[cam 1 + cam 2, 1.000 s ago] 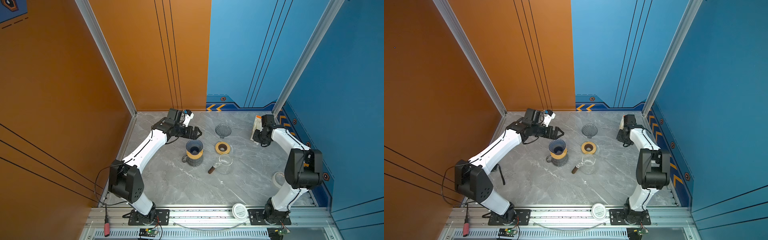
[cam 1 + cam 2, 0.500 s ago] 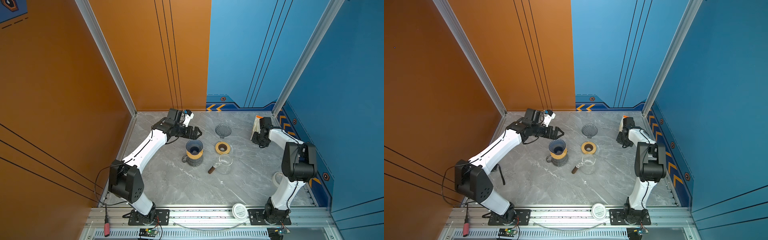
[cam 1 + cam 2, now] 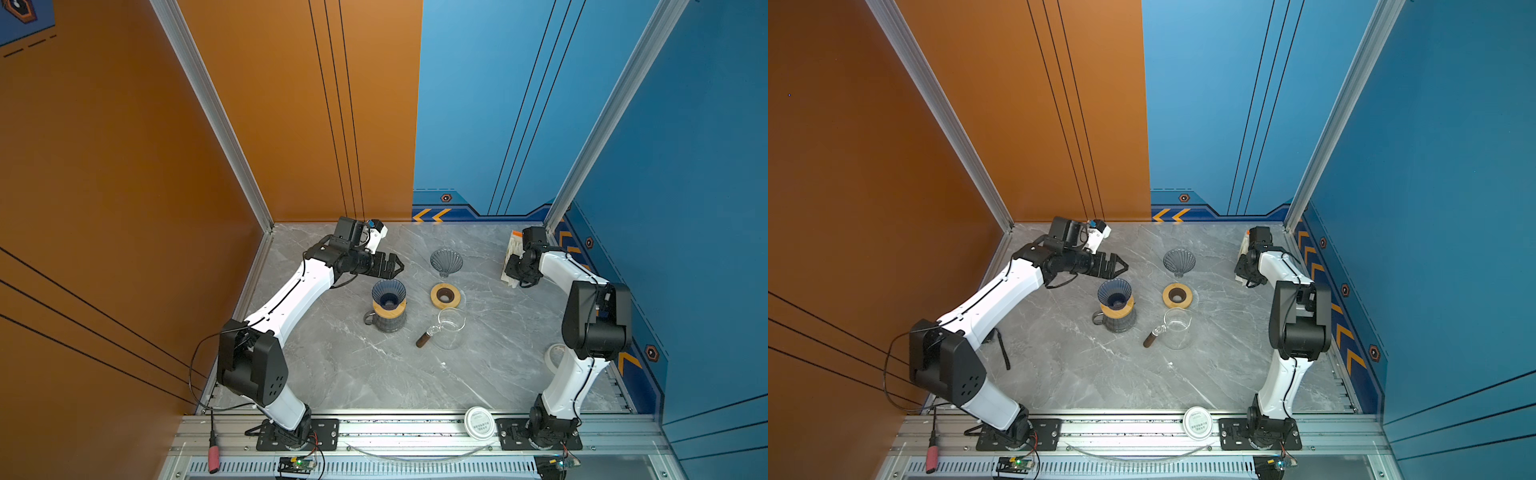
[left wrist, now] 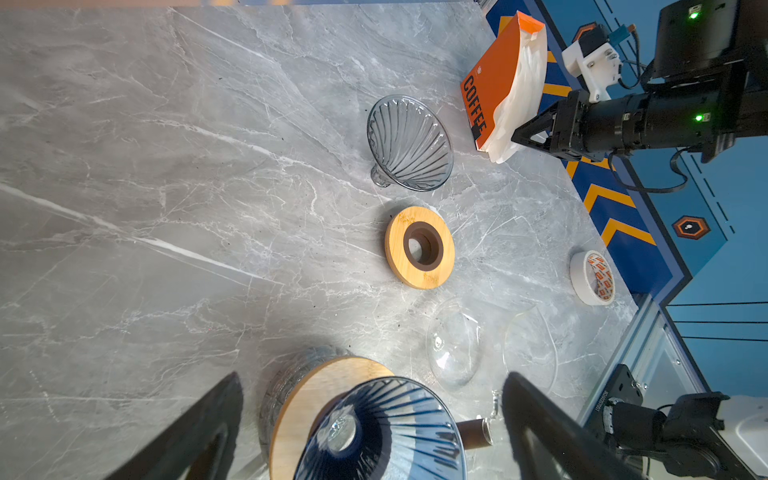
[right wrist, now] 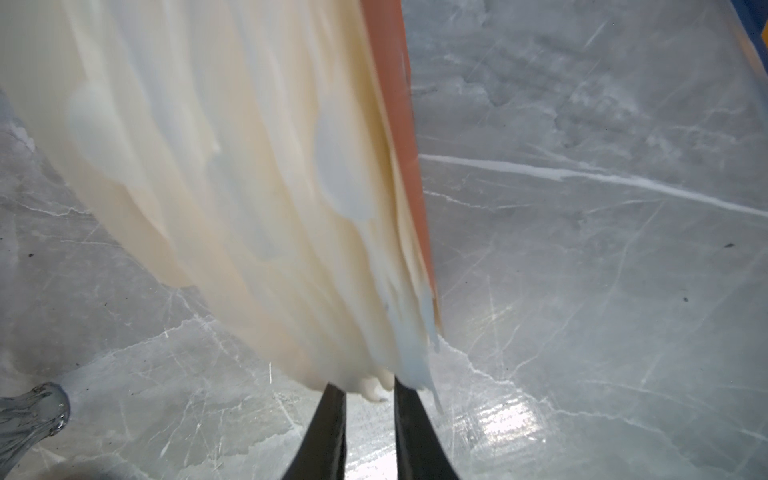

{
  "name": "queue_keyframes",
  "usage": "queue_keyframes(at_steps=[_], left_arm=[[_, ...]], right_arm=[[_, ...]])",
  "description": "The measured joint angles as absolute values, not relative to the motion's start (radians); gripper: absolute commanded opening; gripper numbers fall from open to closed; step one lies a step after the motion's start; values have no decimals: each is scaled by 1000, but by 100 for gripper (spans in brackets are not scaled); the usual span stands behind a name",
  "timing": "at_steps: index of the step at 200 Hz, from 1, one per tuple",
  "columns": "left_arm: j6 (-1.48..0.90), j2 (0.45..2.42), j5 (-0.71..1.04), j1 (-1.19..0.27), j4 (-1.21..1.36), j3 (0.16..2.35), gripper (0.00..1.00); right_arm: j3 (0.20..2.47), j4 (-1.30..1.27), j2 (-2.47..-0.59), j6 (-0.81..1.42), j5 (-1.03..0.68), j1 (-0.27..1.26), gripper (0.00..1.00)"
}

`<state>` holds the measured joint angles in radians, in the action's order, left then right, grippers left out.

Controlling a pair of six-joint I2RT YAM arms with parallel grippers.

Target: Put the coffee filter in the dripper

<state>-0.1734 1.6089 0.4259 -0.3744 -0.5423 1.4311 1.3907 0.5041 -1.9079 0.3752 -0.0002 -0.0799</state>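
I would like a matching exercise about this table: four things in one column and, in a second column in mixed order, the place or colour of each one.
1. blue dripper
2. grey dripper
3. wooden ring
4. filters

a. standing upright on the table
b. white, in an orange pack
c. sitting on the carafe
d. lying flat on the table

Pairs: 1-c, 2-a, 3-d, 4-b.
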Motion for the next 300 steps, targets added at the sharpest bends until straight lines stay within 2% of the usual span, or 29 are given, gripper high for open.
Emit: queue_keyframes(at_steps=[50,228,300], left_arm=[[-173,1610,426,-374,-542,1431,98],[-173,1612,426,-374,-542,1431,98],[-173,1612,426,-374,-542,1431,98]], right_arm=[[1391,505,-1915,376,-1,-80,15],[1366,531,-1867,383,0,-71,17],[1421,541,-1921,383,0,-71,17]])
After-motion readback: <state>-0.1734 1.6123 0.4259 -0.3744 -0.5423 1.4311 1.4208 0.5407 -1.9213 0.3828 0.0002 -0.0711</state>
